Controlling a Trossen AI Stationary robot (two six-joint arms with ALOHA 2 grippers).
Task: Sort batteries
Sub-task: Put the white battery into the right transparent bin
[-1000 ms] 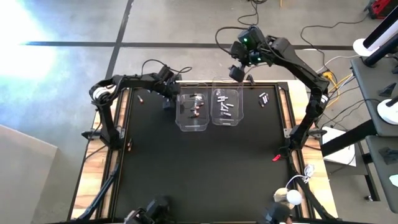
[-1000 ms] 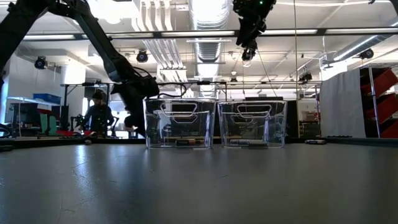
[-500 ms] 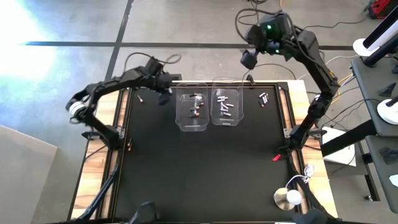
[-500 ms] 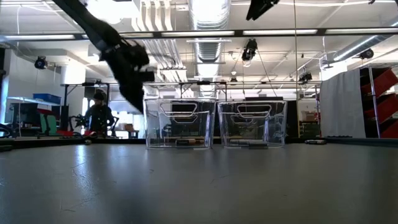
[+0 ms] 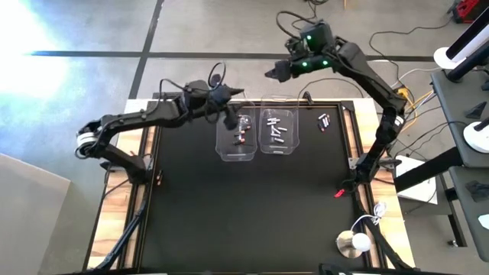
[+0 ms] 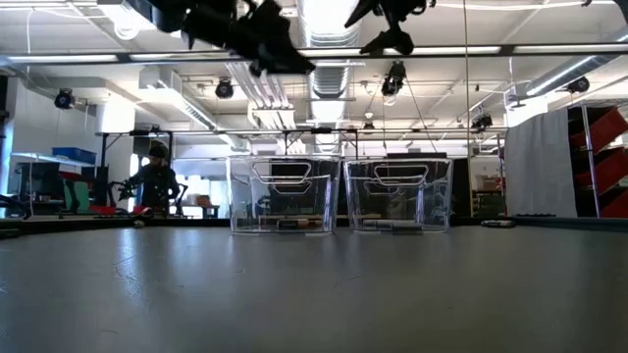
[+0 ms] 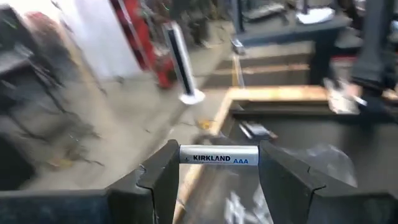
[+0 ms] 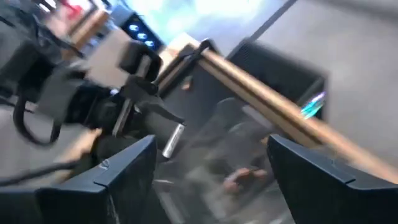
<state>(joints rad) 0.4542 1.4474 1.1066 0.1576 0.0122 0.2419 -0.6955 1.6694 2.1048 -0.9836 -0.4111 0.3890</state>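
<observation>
My left gripper (image 7: 219,163) hangs high over the far edge of the left clear bin (image 5: 237,139), shut on a silvery-white AAA battery (image 7: 219,155). That battery also shows in the right wrist view (image 8: 173,140). Dark red-tinted batteries (image 5: 243,131) lie in the left bin and silvery ones (image 5: 276,130) in the right bin (image 5: 278,145). My right gripper (image 5: 272,72) stands open and holds nothing, raised beyond the table's far edge behind the bins. Loose batteries (image 5: 324,121) lie on the black mat right of the bins. My left gripper pinches the battery end to end, one finger on each end cap (image 7: 184,155). The battery spans the gap between the fingertips, crosswise to the fingers. The fingers come nearly level from the table's left side. The battery is held clear, well above the bin.
A single small battery (image 5: 173,121) lies on the mat left of the bins. A red item (image 5: 339,194) sits at the mat's right edge and a white round object (image 5: 355,243) at the near right corner. A person (image 6: 157,181) stands in the room behind.
My left gripper has risen from the mat beside the left bin and swung toward the table's right, tipping from pointing down to nearly level, with the battery between its fingers. My right gripper has rolled at the wrist and now points toward the left.
</observation>
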